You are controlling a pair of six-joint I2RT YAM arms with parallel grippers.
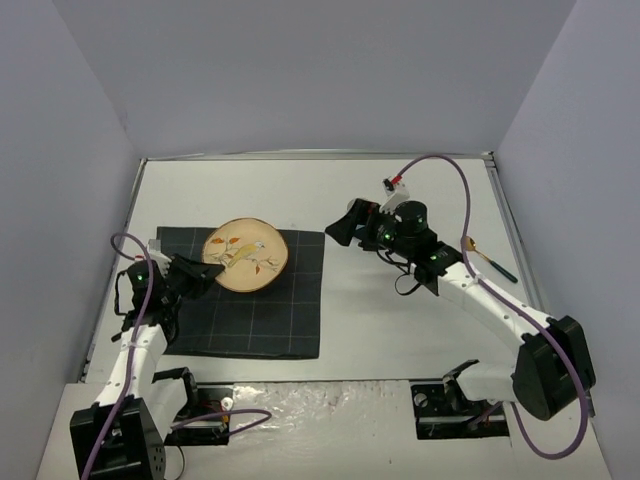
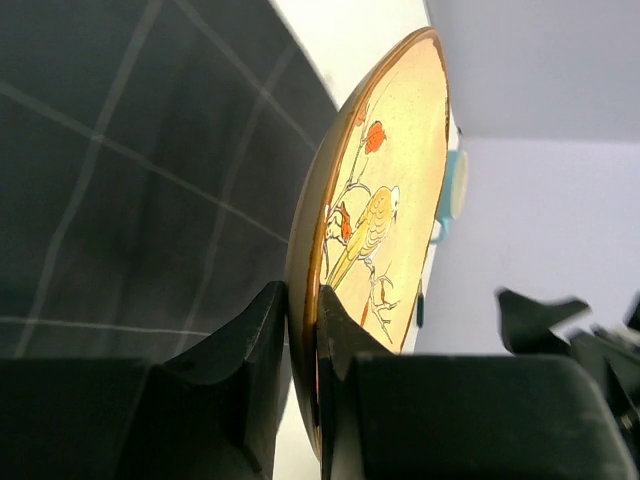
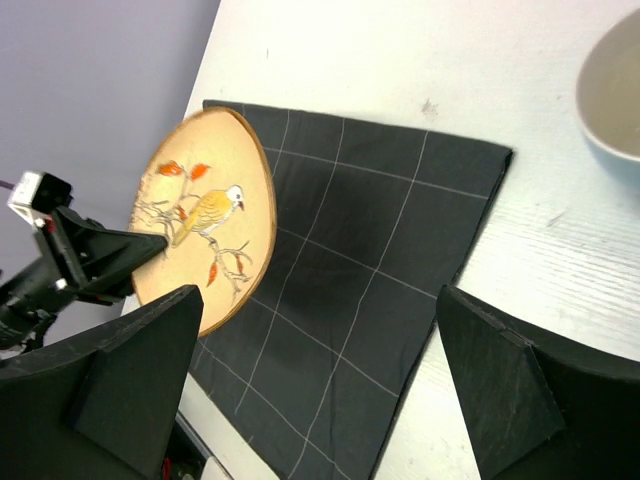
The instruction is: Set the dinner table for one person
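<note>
Left gripper (image 1: 208, 272) is clamped on the rim of the bird-painted plate (image 1: 246, 255), holding it above the dark checked placemat (image 1: 250, 322) on the white dinner table (image 1: 400, 330), while the right gripper (image 1: 338, 228) hangs wide open just beside the placemat.

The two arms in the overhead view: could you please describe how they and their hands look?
Both the left arm and right arm have white links with black joints and bases. A purple cable loops along each, the right one ending in a red-and-white connector. The left hand and right hand are matte black with wedge-shaped fingers.
</note>
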